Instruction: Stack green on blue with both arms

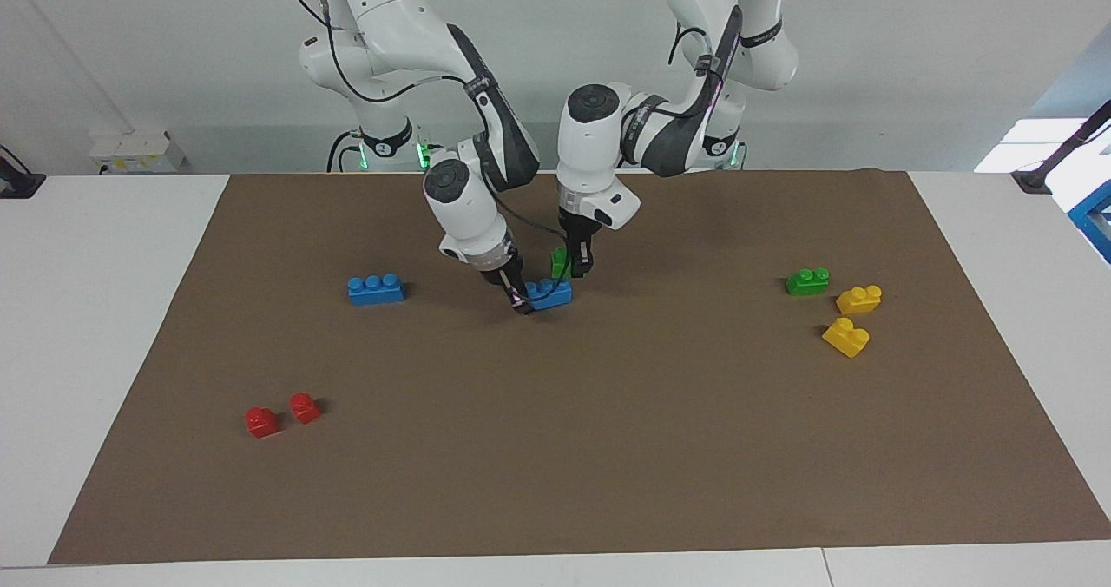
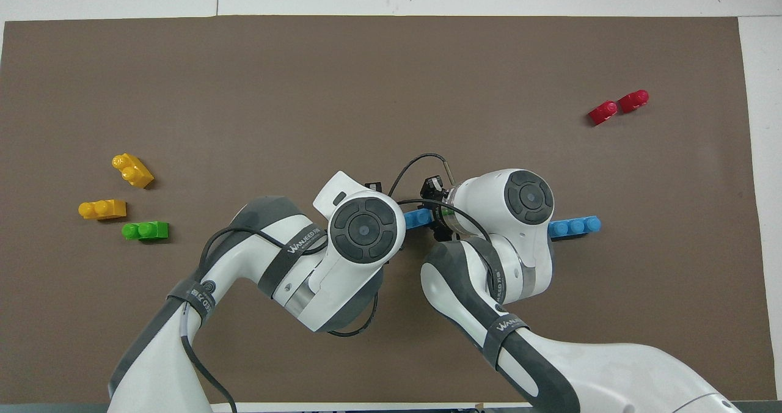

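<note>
The blue brick (image 1: 552, 293) lies on the brown mat (image 1: 555, 448) near the middle. My right gripper (image 1: 523, 302) is tilted and shut on the end of it toward the right arm's end of the table. My left gripper (image 1: 575, 270) is shut on the green brick (image 1: 560, 263) and holds it just over the blue brick's other end; I cannot tell whether the two touch. In the overhead view the left hand (image 2: 365, 230) covers the green brick, and only a short piece of the blue brick (image 2: 418, 219) shows between the two hands.
A second blue brick (image 1: 375, 289) lies toward the right arm's end. A second green brick (image 1: 807, 281) and two yellow bricks (image 1: 859, 299) (image 1: 846, 337) lie toward the left arm's end. Two red bricks (image 1: 282, 415) lie farther from the robots.
</note>
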